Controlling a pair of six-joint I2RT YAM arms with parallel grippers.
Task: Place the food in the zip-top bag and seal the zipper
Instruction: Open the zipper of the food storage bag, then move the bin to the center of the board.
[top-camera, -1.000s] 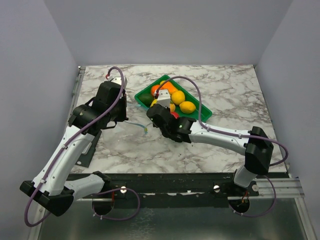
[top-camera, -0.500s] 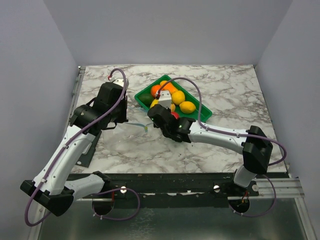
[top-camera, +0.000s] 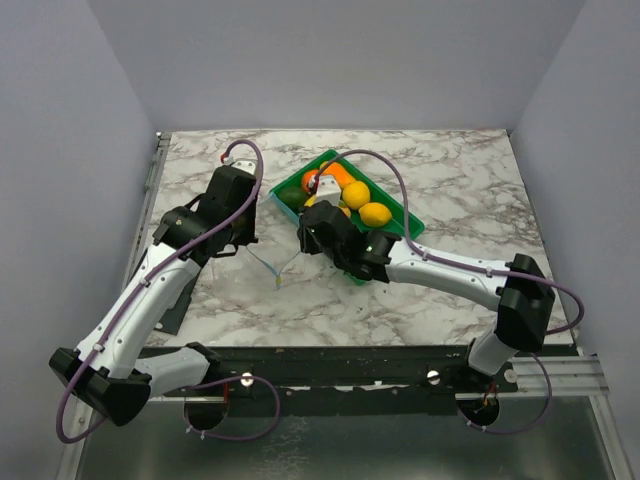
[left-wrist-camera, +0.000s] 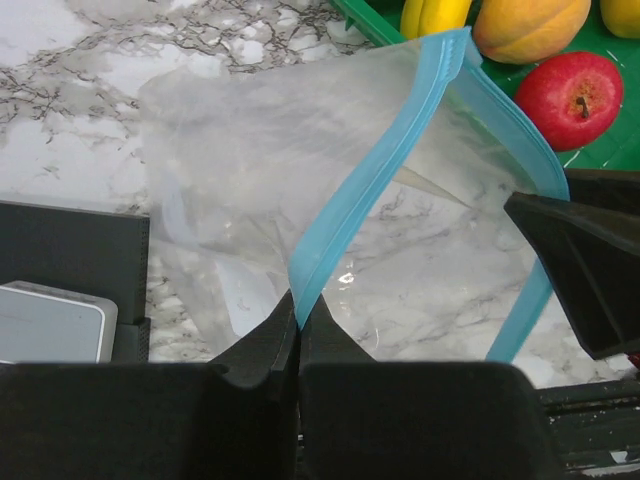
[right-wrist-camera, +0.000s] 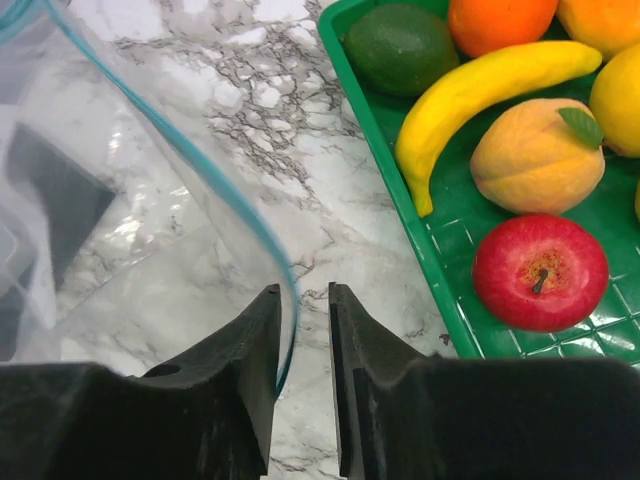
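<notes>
**Change of state.** Over the last second both arms have shifted. Both pincers have moved only a little. The zip-top bag (left-wrist-camera: 260, 190), which lay slack between them with its blue edge nearly flat, now hangs between the two pincers. In the overhead view its zipper (left-wrist-camera: 370, 190) forms a V. The mouth is therefore parted. Judged from this, the opening step is under way and loading has not begun. All the food (right-wrist-camera: 540, 272) is in the green tray (right-wrist-camera: 375, 130): a red piece, a banana, a dark green piece, and oranges and lemons.

**Left pincer** (left-wrist-camera: 297, 315). The jaws are fully together and pinch the near lip of the zipper. The strip rises straight out from between the fingertips. This grip looks firm.

**Right pincer** (right-wrist-camera: 303, 300). The jaws are narrowly parted, and bench shows through the slit. The far lip of the zipper curves down into that slit and lies against the inner face of one finger. The other finger does not appear to press on it. The bag film spreads away to one side, and the tray lies just beside the pincer on the other.

**Location.** The bag is held above the bench just beside the tray's near corner, with its mouth facing the tray.

**Implication.** The far lip is only loosely caught and could slip out.
</notes>
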